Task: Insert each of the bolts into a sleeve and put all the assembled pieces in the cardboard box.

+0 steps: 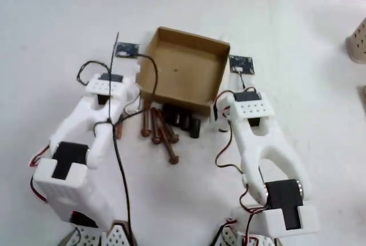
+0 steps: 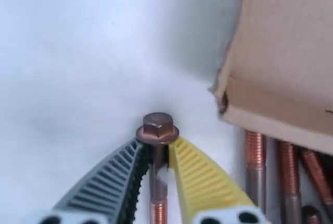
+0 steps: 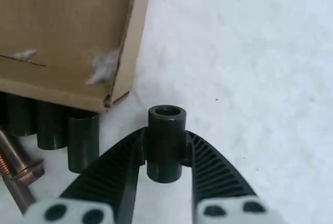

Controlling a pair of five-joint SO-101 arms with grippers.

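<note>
A copper bolt with a hex head is clamped by its shank in my left gripper, just off the near-left corner of the cardboard box. My right gripper is shut on an upright black sleeve beside the box's near-right corner. From above, the open box has nothing in it. Loose copper bolts and several black sleeves lie in front of it, between the left gripper and the right gripper.
Two small circuit boards are mounted on the arms beside the box, one on its left and one on its right. Black cables trail across the table near the left arm. A beige perforated object stands at the right edge.
</note>
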